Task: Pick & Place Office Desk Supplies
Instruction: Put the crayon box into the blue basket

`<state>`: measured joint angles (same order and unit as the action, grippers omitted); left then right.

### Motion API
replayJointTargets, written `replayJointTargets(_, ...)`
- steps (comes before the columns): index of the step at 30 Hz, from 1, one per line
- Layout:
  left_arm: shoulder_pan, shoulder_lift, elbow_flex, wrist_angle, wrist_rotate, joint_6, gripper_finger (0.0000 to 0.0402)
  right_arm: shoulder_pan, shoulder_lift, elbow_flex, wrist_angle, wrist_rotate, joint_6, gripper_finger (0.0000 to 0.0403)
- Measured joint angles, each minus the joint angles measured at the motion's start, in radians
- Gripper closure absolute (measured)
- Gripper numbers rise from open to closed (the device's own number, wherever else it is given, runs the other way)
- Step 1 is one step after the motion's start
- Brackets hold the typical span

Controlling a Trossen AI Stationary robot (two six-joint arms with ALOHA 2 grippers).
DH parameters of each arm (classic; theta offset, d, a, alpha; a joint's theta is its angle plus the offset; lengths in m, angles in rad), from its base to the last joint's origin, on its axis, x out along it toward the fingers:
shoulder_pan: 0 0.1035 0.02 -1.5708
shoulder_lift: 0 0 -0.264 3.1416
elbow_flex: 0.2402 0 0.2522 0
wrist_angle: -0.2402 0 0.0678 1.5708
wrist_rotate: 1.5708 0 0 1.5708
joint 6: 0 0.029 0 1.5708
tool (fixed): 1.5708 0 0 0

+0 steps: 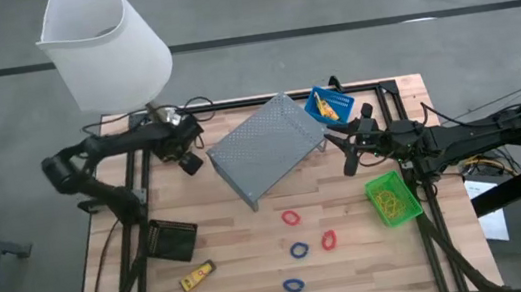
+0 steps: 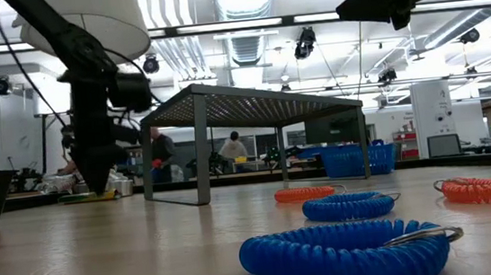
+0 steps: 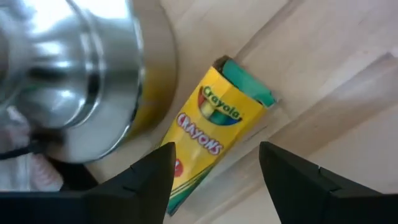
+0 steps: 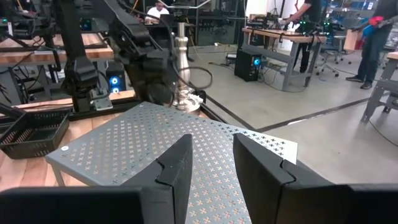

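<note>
A yellow crayon box (image 3: 217, 127) lies flat on the table against the lamp's metal base (image 3: 74, 81) at the far left. My left gripper (image 3: 214, 167) points down over the box's near end, open, one finger on either side of it. My right gripper (image 4: 211, 155) hovers level above the right edge of the grey perforated riser (image 1: 266, 145), open and with nothing in it. Another crayon box (image 1: 197, 275) lies near the front left. Red and blue coil loops (image 1: 299, 250) lie at the front centre. One crayon box sits in the blue bin (image 1: 319, 108).
The white-shaded lamp (image 1: 106, 45) stands over the far left corner, close to my left arm. The black bin (image 1: 172, 240) is at the left and the green bin (image 1: 394, 199) at the right. People and benches show in the room beyond the table.
</note>
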<state>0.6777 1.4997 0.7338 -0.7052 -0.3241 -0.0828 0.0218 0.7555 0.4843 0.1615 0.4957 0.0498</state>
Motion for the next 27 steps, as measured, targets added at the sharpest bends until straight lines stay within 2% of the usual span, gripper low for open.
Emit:
replayJointTargets(8,0.003,0.096,0.036,-0.002,-0.012,0.022,0.0198,0.0,0.0,0.0,0.0,0.0,0.001,0.0285)
replayJointTargets(20,0.019,0.074,0.032,0.003,-0.038,0.039,0.0215,0.0,0.0,0.0,0.0,0.0,0.001,0.0274)
replayJointTargets(27,0.021,0.074,0.031,0.007,-0.042,0.033,0.0276,0.0,0.0,0.0,0.0,0.0,0.001,0.0277)
